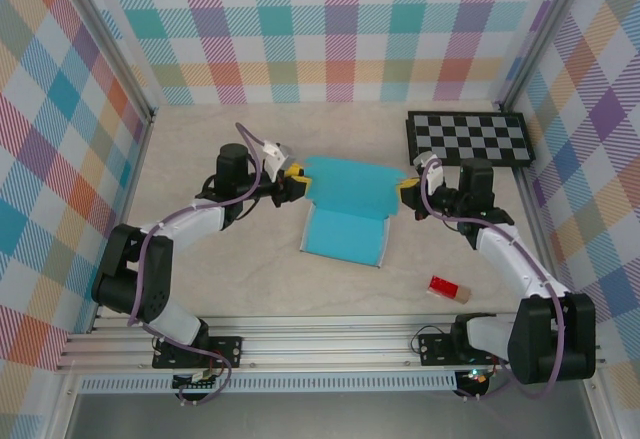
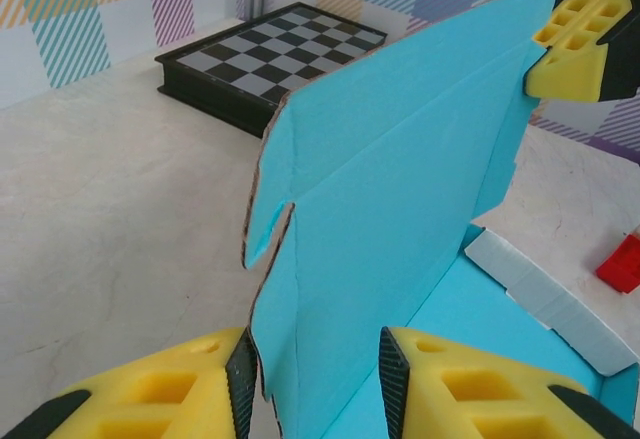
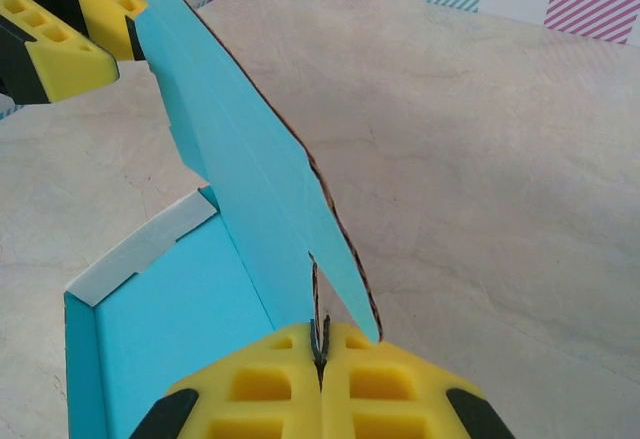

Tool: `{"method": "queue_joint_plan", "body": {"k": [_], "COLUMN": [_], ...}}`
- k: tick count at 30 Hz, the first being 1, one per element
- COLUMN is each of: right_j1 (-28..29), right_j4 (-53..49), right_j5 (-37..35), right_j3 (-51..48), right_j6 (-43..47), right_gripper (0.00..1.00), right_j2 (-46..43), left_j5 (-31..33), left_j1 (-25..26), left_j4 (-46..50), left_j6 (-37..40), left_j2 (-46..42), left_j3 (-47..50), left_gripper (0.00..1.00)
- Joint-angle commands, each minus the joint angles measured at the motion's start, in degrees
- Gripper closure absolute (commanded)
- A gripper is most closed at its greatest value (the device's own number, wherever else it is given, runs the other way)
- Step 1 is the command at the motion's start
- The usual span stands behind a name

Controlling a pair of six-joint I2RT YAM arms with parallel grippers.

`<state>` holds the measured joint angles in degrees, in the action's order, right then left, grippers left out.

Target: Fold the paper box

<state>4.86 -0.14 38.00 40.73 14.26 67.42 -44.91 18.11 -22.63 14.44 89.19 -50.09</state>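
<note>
The paper box (image 1: 345, 209) lies mid-table, teal face up, with its back panel (image 2: 400, 189) raised upright. My left gripper (image 1: 293, 181) stands at that panel's left end. Its jaws (image 2: 318, 359) are open, the card's edge standing between the pads, near the left pad and unpinched. My right gripper (image 1: 408, 191) is at the panel's right end, shut (image 3: 320, 344) on the edge of the card by a slit. A white-faced side flap (image 3: 145, 249) stands up along the flat base. The right gripper's yellow finger (image 2: 575, 54) shows at the panel's far top corner.
A black-and-white checkerboard (image 1: 470, 137) sits at the back right, close behind the right gripper. A small red block (image 1: 449, 289) lies at the front right on the beige table (image 1: 250, 289). Plaid walls close in the left, back and right.
</note>
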Motion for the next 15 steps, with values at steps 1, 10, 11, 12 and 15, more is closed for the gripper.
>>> {"method": "queue_joint_plan", "body": {"k": [1, 10, 11, 12, 15], "right_j1": [0.1, 0.1, 0.2, 0.4, 2.7], "right_j4": [-0.4, 0.0, -0.1, 0.0, 1.3], "right_j5": [2.1, 1.9, 1.4, 0.4, -6.6], "right_j3": [1.3, 1.3, 1.3, 1.4, 1.1], "right_j6": [1.1, 0.6, 0.4, -0.1, -2.8], "right_gripper": [1.0, 1.0, 1.0, 1.0, 1.0], "right_j2": [-1.5, -1.9, -2.1, -2.2, -2.9], "left_j5": [-1.0, 0.2, 0.8, 1.5, 3.9], "left_j1": [-0.6, 2.0, 2.4, 3.0, 5.2], "left_j4": [-1.3, 5.1, 5.9, 7.0, 8.7], "left_j6": [-0.4, 2.9, 3.0, 3.3, 3.0], "left_j2": [0.4, 1.8, 1.8, 2.0, 2.8], "left_j3": [-1.8, -5.6, -5.9, -6.6, -8.0], "left_gripper": [0.62, 0.85, 0.93, 1.0, 1.0]}}
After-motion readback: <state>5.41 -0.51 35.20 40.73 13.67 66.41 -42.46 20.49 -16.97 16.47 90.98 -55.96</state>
